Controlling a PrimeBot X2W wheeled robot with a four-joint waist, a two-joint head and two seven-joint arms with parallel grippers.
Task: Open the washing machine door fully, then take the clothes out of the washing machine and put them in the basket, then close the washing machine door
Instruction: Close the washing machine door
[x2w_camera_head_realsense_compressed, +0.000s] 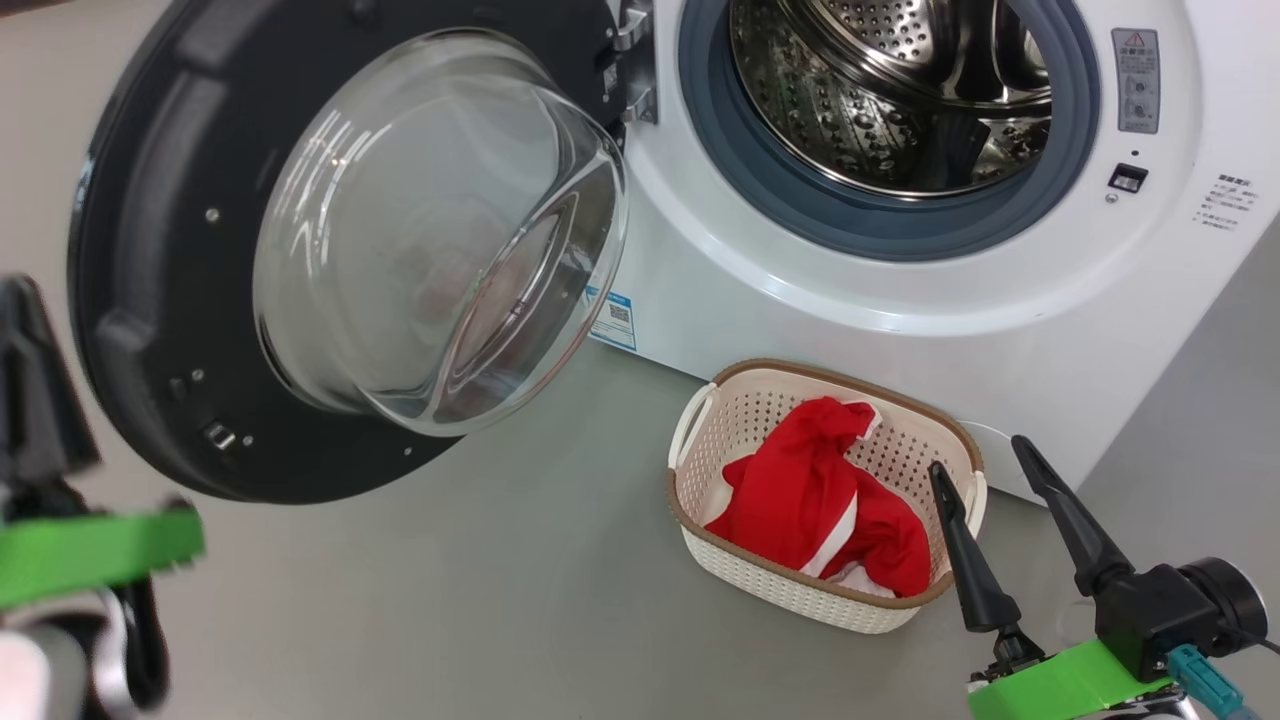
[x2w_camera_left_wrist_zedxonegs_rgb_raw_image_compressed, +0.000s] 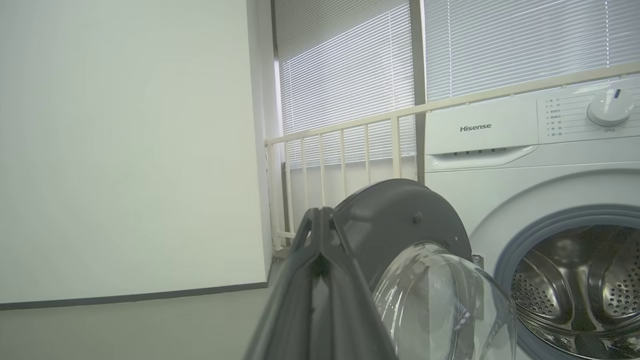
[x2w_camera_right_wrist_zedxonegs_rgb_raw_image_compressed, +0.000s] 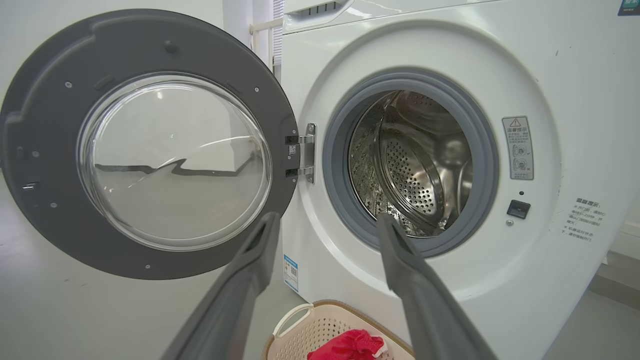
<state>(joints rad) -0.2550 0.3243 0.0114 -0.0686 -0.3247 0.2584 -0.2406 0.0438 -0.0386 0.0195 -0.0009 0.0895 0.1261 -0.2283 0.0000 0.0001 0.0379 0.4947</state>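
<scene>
Grey floor (x2w_camera_head_realsense_compressed: 480, 600); clothes (x2w_camera_head_realsense_compressed: 820, 500) lie in basket (x2w_camera_head_realsense_compressed: 830, 372), drum (x2w_camera_head_realsense_compressed: 850, 120) looks empty. Door-closing step, I judge: left gripper (x2w_camera_left_wrist_zedxonegs_rgb_raw_image_compressed: 319, 215), fingers pressed together, empty, should push washing machine door (x2w_camera_head_realsense_compressed: 140, 250) shut; right gripper (x2w_camera_head_realsense_compressed: 978, 455) spread wide, empty.

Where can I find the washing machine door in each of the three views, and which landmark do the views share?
Head view: the door fills the upper left, swung open, with its glass bowl bulging toward the camera.
Left wrist view: the door sits low at the centre, seen partly from the side.
Right wrist view: the door takes up the left half, facing the camera.
Shared landmark: the steel drum, always right of the door.
</scene>
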